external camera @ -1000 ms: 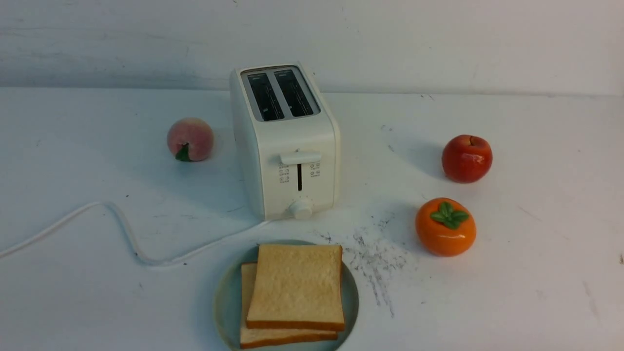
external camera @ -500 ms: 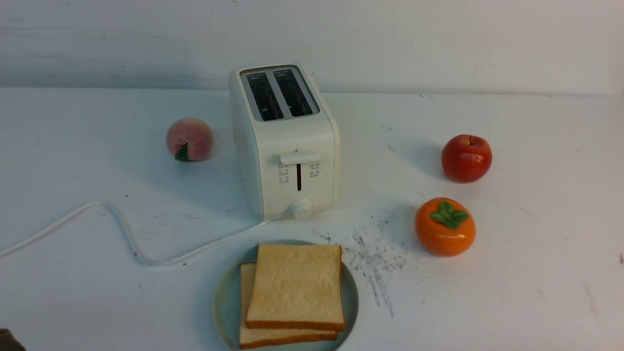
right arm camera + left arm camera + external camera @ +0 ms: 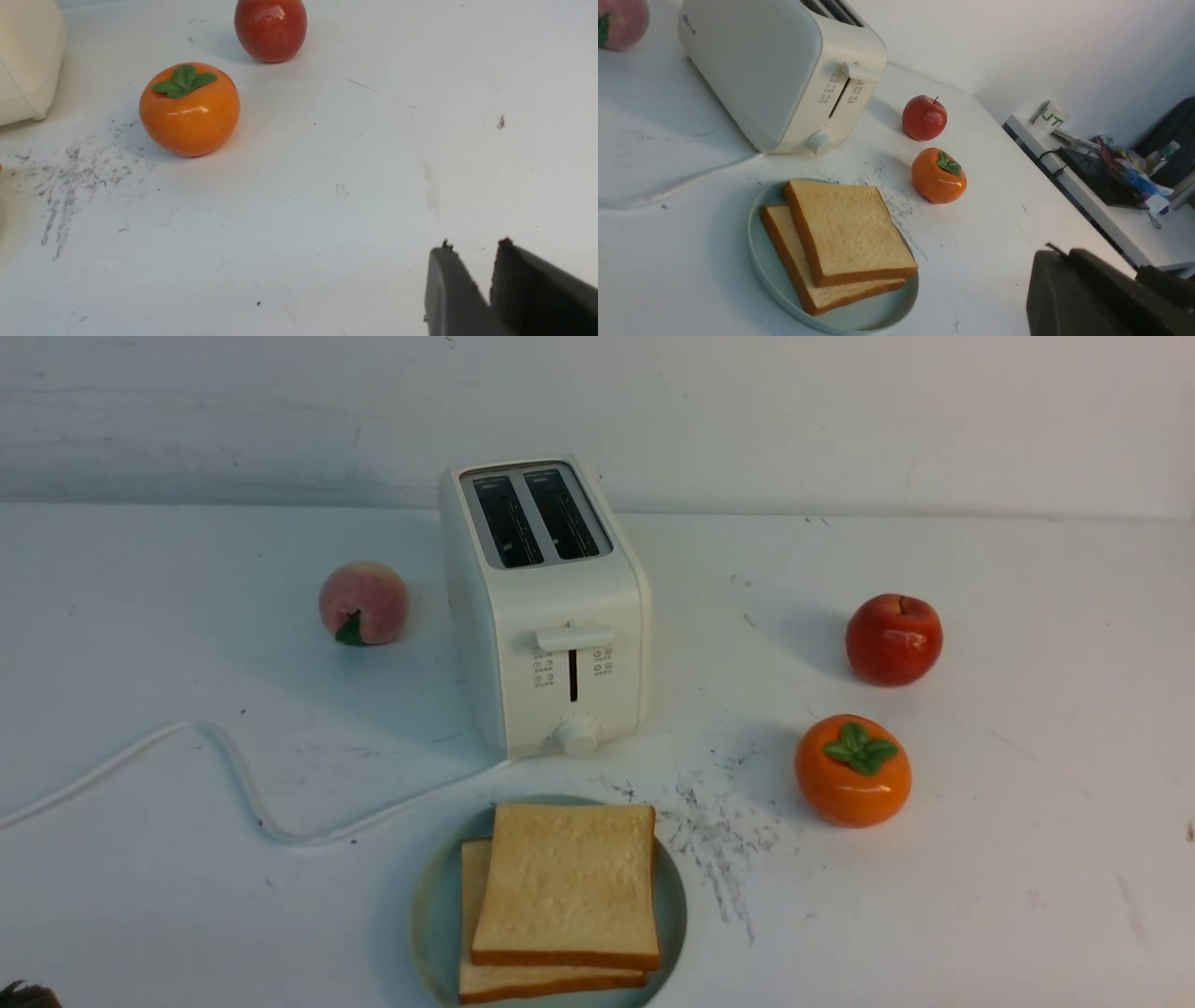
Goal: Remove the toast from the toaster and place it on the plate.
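The left gripper [image 3: 1057, 254], closed and empty, shifts slightly at the front view's lower left, apart from the toast [image 3: 566, 887] on the plate [image 3: 670, 924], bottom centre; the right gripper [image 3: 474, 245] is slightly open, empty.

Soft, cool, moderately bright light leaves a diffuse shadow left of the toaster [image 3: 551, 616] in the front view. Glossy highlights dot the persimmon [image 3: 853, 771] and the apple [image 3: 893, 640], right of the toaster. In both wrist views, the gripper fingers [image 3: 451, 284] look blurred.
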{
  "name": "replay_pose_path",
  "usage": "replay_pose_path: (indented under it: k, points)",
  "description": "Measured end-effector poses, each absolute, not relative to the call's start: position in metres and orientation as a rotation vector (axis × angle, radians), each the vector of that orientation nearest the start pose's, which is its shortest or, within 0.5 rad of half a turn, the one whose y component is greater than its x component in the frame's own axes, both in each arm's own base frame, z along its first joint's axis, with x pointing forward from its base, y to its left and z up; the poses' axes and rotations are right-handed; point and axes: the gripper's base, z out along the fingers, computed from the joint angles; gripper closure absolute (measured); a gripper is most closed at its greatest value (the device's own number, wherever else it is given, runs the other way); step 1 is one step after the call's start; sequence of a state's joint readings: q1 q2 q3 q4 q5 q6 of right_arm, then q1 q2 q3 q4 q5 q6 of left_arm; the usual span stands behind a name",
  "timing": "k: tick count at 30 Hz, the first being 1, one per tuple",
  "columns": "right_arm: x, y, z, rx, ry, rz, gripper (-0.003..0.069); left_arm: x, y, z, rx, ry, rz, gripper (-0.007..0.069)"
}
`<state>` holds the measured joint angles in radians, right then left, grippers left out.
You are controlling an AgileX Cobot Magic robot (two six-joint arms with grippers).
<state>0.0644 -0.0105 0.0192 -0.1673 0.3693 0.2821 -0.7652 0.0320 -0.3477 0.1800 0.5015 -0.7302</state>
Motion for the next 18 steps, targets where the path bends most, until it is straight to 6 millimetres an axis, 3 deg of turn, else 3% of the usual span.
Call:
replay_pose_path:
  k: [3,7,11,18]
  points:
    - [0.053,-0.002,0.175,0.099,1.854,0.076,0.0503,0.026,-0.018,0.281,0.273,1.703,-0.83,0.0617]
    - [0.053,-0.002,0.175,0.099,1.854,0.076,0.0501,0.024,-0.021,0.281,0.371,1.661,-0.732,0.0613]
    - [0.053,-0.002,0.175,0.099,1.854,0.076,0.0499,0.029,-0.022,0.276,0.262,1.637,-0.667,0.0607]
    - [0.053,-0.002,0.175,0.099,1.854,0.076,0.0491,0.05,-0.015,0.231,-0.067,1.66,-0.458,0.0607]
